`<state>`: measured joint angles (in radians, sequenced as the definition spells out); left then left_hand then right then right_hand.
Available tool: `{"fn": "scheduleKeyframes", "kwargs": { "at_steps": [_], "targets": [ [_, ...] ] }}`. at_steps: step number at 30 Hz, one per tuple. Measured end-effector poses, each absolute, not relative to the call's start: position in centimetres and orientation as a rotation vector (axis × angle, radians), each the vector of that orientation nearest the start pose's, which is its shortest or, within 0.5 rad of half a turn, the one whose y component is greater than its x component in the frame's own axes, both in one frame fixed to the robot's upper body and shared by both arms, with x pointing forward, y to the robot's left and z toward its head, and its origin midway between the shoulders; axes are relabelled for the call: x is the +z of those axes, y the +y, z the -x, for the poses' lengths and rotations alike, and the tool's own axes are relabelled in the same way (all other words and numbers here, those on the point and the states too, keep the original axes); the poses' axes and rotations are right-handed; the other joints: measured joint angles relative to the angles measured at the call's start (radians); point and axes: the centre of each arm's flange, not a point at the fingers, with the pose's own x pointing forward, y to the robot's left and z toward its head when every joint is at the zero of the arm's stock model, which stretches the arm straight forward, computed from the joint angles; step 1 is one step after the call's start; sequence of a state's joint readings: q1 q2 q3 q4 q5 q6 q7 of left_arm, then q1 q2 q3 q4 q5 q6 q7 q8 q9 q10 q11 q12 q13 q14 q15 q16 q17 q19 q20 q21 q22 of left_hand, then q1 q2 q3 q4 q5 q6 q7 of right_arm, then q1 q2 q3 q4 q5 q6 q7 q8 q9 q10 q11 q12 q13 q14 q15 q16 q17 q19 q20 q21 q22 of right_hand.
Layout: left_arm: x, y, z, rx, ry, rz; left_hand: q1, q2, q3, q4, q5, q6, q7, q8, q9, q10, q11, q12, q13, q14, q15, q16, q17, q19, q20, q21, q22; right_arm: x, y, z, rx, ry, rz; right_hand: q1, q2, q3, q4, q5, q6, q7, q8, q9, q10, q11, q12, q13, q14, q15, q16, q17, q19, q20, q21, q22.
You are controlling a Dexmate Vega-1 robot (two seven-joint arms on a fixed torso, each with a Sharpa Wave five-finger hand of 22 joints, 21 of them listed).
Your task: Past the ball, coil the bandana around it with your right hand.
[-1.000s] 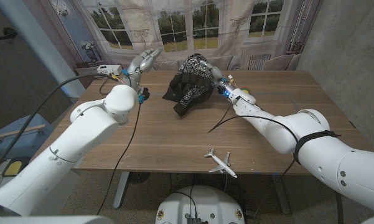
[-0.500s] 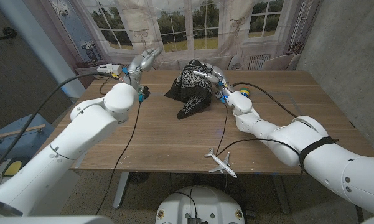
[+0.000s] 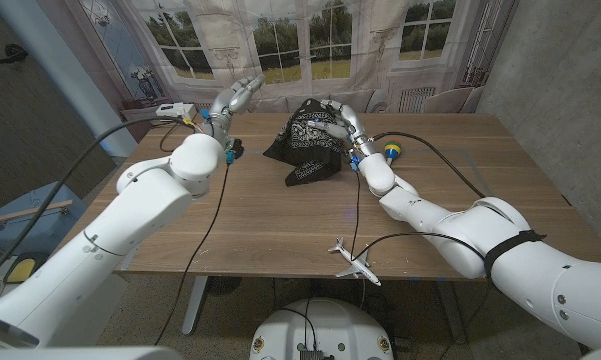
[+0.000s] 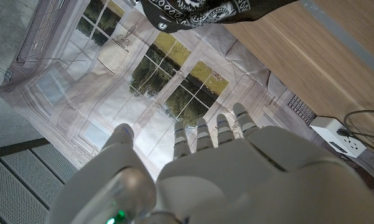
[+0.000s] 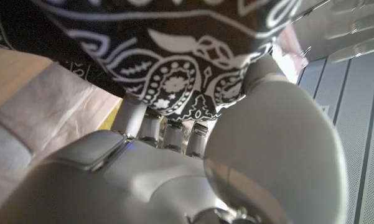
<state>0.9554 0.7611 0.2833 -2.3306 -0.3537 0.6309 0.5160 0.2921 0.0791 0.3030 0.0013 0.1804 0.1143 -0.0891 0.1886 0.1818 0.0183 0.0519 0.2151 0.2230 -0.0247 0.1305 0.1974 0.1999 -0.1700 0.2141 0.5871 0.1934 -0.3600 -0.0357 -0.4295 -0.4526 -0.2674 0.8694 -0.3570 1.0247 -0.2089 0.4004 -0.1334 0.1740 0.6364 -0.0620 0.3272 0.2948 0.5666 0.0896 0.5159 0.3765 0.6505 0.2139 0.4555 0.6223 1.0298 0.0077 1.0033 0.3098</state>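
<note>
1. Right hand [image 3: 338, 128]: raised over the far middle of the table [image 3: 280, 215]; fingers [image 5: 167, 134] closed into the bandana [image 3: 305, 140], which it holds bunched, most of the cloth hanging to the wood.
2. Bandana: black with white paisley print; lower folds rest on the table just left of the right hand; in the right wrist view the cloth drapes over the fingertips.
3. Ball [image 3: 390, 152]: yellow and blue, on the table to the right of the right wrist, near but apart from the cloth.
4. Left hand [image 3: 230, 100]: held up at the far left edge, fingers [image 4: 205, 134] spread and straight, gripping nothing.
5. Toy airplane [image 3: 352, 262]: white, at the near edge, well apart from the work.
6. Step in hand, by judgement: carry the cloth beyond the ball, then lay it round; keep the grip firm; lift the trailing folds clear so they do not nudge the ball; lower the cloth in a curve, beside rather than on top.
</note>
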Motion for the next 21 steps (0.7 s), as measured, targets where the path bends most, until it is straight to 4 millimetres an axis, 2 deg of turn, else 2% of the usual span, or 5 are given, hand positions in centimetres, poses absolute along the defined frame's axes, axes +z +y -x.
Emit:
{"fn": "scheduleKeyframes", "kwargs": {
  "at_steps": [13,16,18,19,21],
  "targets": [
    [9.8,22.1,-47.3,0.136,-0.628,-0.442,-0.005,-0.005,0.000,0.000,0.000,0.000,0.000,0.000,0.000,0.000,0.000,0.000,0.000,-0.004,-0.004,0.000,0.000,0.000,0.000,-0.003,0.000,3.3,-13.4,-68.3,-0.259,-1.064,0.530,0.046,-0.046,-0.009,-0.009,0.000,-0.009,0.012,0.002,0.010,-0.011,-0.011,0.000,0.011,0.004,0.001,-0.031,-0.012,-0.028,0.028,0.034,0.005],
    [9.8,22.0,-47.3,0.133,-0.633,-0.439,-0.005,-0.005,0.000,0.000,0.000,0.000,0.000,0.000,0.000,0.000,0.000,0.000,0.000,-0.006,-0.006,0.000,0.000,0.000,0.000,-0.003,0.000,2.8,-13.6,-68.3,-0.320,-1.071,0.587,0.068,-0.068,-0.018,-0.018,0.000,0.023,0.014,0.017,0.010,-0.016,-0.017,0.000,0.038,0.004,0.001,-0.031,-0.013,-0.037,0.037,0.054,0.004],
    [9.7,22.0,-47.2,0.128,-0.636,-0.438,-0.005,-0.005,0.000,0.000,0.000,0.004,0.004,0.000,0.000,0.000,0.000,0.000,0.000,-0.007,-0.007,0.000,0.000,0.000,0.000,-0.006,0.000,2.5,-13.5,-68.3,-0.366,-1.081,0.655,0.093,-0.093,-0.025,-0.025,0.000,0.062,0.021,0.031,0.010,-0.022,-0.023,0.000,0.049,0.032,0.000,-0.035,-0.013,-0.048,0.048,0.069,0.003],
    [9.6,22.0,-47.2,0.127,-0.635,-0.439,-0.005,-0.005,0.000,0.000,0.000,0.004,0.004,0.000,0.000,0.000,0.000,0.000,0.000,-0.007,-0.007,0.000,0.000,0.000,0.000,-0.007,0.000,2.4,-13.4,-68.3,-0.373,-1.085,0.673,0.101,-0.101,-0.028,-0.028,0.000,0.077,0.023,0.038,0.012,-0.003,-0.050,0.000,0.050,0.032,0.000,-0.035,-0.013,-0.054,0.053,0.070,0.002],
    [9.6,21.9,-47.2,0.122,-0.641,-0.437,-0.005,-0.005,0.000,0.000,0.000,0.004,0.004,0.000,0.000,0.000,0.000,0.000,0.000,-0.007,-0.007,0.000,0.000,0.000,0.000,-0.007,0.000,2.0,-13.2,-68.4,-0.407,-1.096,0.766,0.108,-0.108,-0.029,-0.029,0.000,0.088,0.019,0.043,0.014,-0.004,-0.056,0.000,0.050,0.032,0.000,-0.035,-0.012,-0.063,0.063,0.070,-0.001]
  ]
}}
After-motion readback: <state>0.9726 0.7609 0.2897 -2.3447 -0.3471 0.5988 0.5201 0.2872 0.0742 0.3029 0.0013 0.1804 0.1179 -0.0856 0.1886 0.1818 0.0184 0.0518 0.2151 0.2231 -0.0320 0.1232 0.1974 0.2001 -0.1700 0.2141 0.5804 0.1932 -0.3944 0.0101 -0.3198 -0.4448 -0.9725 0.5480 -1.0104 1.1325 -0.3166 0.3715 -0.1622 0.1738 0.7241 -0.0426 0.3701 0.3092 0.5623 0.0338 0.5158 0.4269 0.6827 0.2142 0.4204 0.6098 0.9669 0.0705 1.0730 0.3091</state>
